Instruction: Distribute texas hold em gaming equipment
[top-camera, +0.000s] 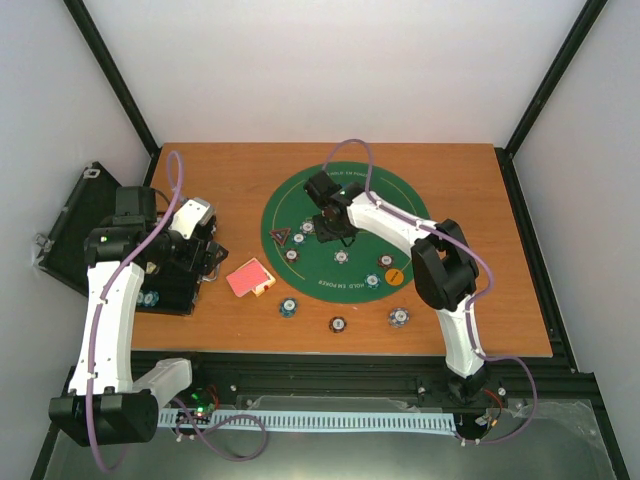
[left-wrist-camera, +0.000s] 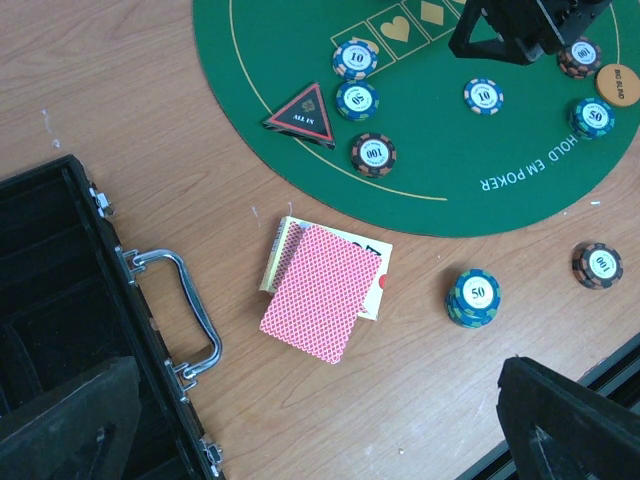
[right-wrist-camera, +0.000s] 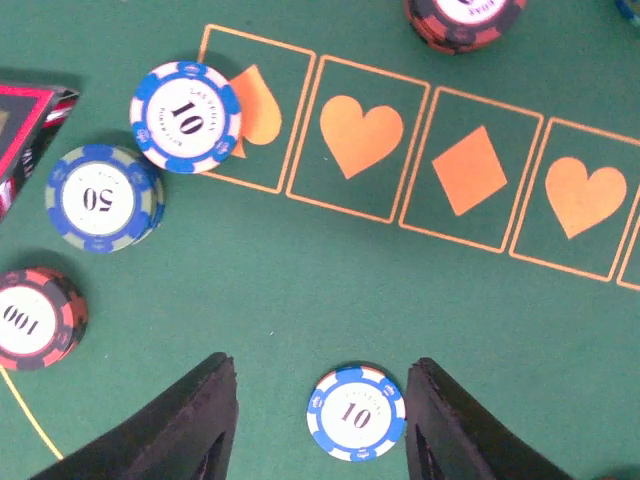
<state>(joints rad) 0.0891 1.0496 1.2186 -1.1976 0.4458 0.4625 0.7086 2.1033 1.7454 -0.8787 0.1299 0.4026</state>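
My right gripper is open, low over the green poker mat. A blue 10 chip lies flat between its fingers, close to the right one. Ahead lie a 10 chip, a 50 chip, a 100 chip and the black red-edged triangle marker. My left gripper is open and empty, above the wood by the red-backed cards. The orange button disc sits on the mat's right. I see no blue disc.
The black hinged case lies open at the left with its metal handle facing the cards. Off the mat stand a 50 stack, a 100 chip and a third chip. The table's front rail is near.
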